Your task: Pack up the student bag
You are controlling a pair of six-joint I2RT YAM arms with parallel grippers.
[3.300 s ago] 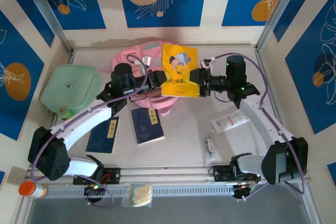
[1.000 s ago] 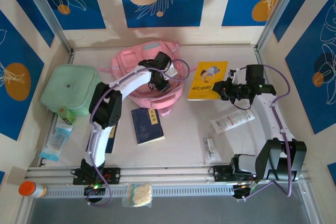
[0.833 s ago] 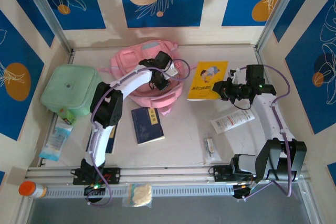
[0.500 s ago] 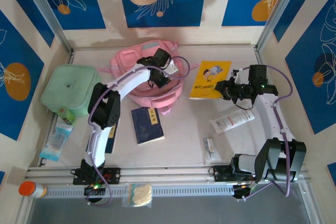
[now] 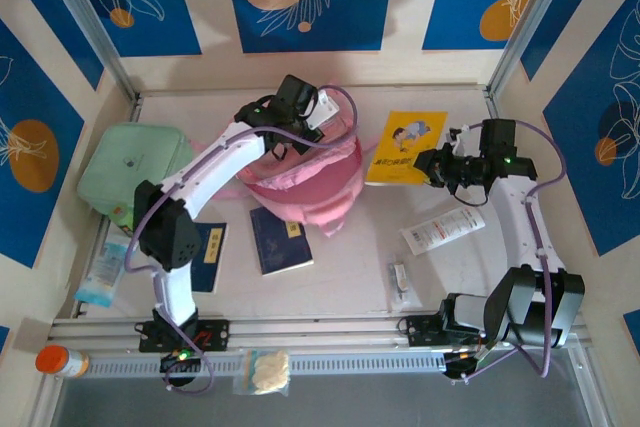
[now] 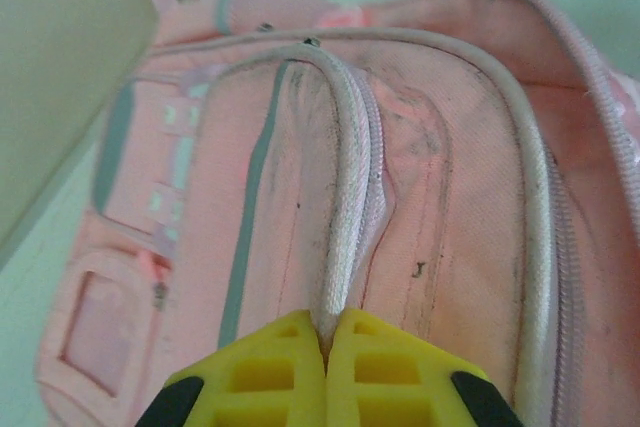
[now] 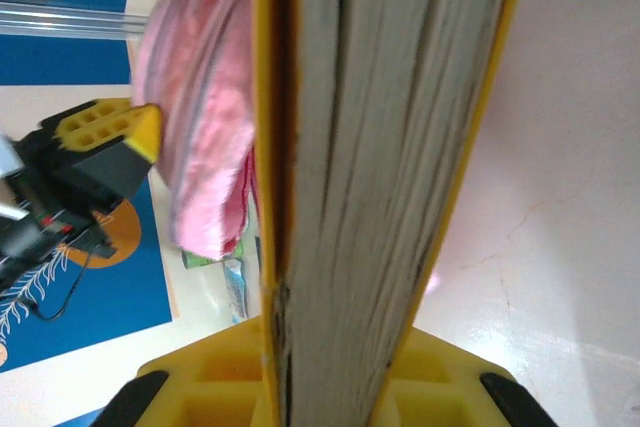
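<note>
Observed: the left gripper [image 6: 325, 332] is pressed together on the grey-trimmed rim of the bag [image 5: 305, 187] at its far end, and the fabric hangs slack from that pinch toward the near side. The bag's long axis runs far to near. The left wrist view looks down a pink fold below the rim; whether the main compartment gapes wide enough cannot be told from here. The right gripper [image 5: 438, 163] stands well to the right of the bag and is clamped on the right edge of a yellow book [image 5: 405, 145]. The book points leftward toward the bag, its free edge just short of the bag's right side and not touching. So the bag lies left of the right gripper, with the book between them, and the right arm is the one placed to deliver. Judgement: the book must travel left and enter under the lifted rim; a slack or narrow mouth could catch its leading edge. Two dark blue booklets [image 5: 280, 239] lie at the bag's near side, unpacked.
</note>
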